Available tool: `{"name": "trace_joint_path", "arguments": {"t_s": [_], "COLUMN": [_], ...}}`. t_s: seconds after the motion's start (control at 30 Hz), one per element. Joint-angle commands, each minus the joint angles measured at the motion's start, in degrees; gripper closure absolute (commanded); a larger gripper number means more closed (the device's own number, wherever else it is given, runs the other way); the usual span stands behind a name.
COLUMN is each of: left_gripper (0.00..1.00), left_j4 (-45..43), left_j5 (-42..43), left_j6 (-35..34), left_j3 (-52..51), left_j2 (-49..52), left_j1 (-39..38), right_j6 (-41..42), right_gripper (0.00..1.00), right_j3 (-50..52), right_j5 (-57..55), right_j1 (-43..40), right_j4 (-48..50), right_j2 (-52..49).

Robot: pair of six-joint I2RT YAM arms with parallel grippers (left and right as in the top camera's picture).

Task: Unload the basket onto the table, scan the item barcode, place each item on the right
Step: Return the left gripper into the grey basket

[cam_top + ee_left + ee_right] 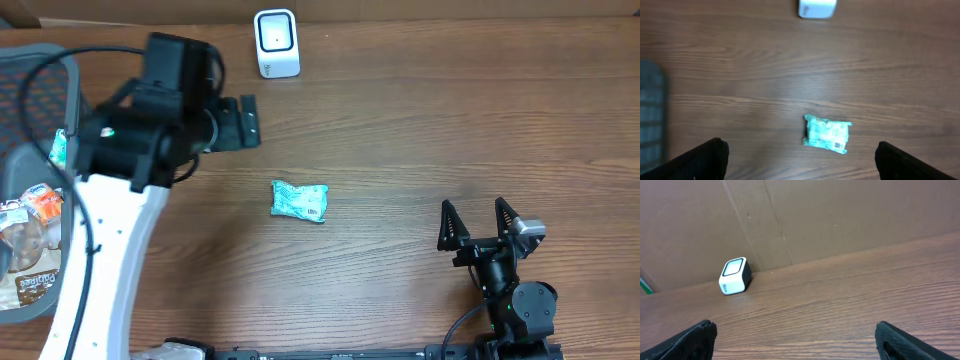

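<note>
The item, a small teal packet [299,200], lies flat on the wooden table with a barcode near its right corner; the left wrist view has the packet [826,134] ahead, between the two finger lines. The white scanner [277,43] stands at the table's far edge, and it also shows as the scanner [817,8] and the scanner [735,276] in the wrist views. My left gripper [254,120] hangs open above the table, up and left of the packet, holding nothing; its fingers [705,160] stand wide apart. My right gripper [480,222] rests open at the near right, empty.
A grey mesh basket [40,70] with several packaged goods sits at the left edge. A brown cardboard wall [840,215] runs behind the scanner. The left arm's white link [110,260] slants over the table's left side.
</note>
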State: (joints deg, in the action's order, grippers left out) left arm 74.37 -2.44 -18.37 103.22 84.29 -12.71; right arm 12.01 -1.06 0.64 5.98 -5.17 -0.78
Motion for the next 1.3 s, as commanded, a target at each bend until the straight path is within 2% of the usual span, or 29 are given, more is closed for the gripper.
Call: {"name": "trace_joint_path", "arguments": {"t_s": [0.0, 0.23, 0.47, 0.63, 0.93, 1.17, 1.27], "left_gripper": [0.03, 0.01, 0.01, 0.02, 0.02, 0.07, 0.15], "left_j4": [1.8, 3.7, 3.8, 4.3, 5.1, 6.8, 6.6], "left_j5": [-0.6, 0.5, 10.3, 15.8, 20.0, 21.6, 21.3], "left_j6": [1.9, 1.9, 2.3, 3.3, 1.9, -1.8, -2.5], "left_j3": [3.3, 3.4, 4.9, 8.3, 16.3, 15.3, 12.0], "left_j2": [-1.3, -1.2, -1.2, -1.2, -1.2, -0.1, 0.9], "left_j1": [2.3, 5.2, 13.3, 21.2, 36.7, 52.2, 56.8], "right_j6": [-0.1, -0.1, -0.1, -0.1, -0.1, -0.1, -0.1], "right_gripper": [0.00, 0.00, 0.00, 0.00, 0.00, 0.00, 0.00], "right_j3": [0.6, 0.6, 0.6, 0.6, 0.6, 0.6, 0.6], "right_j5": [-0.1, -0.1, -0.1, -0.1, -0.1, -0.1, -0.1], "right_j1": [-0.2, -0.2, -0.2, -0.2, -0.2, -0.2, -0.2], "right_j4": [0.3, 0.3, 0.3, 0.3, 0.3, 0.3, 0.3], "right_j2": [0.6, 0.6, 0.6, 0.6, 0.6, 0.6, 0.6]}}
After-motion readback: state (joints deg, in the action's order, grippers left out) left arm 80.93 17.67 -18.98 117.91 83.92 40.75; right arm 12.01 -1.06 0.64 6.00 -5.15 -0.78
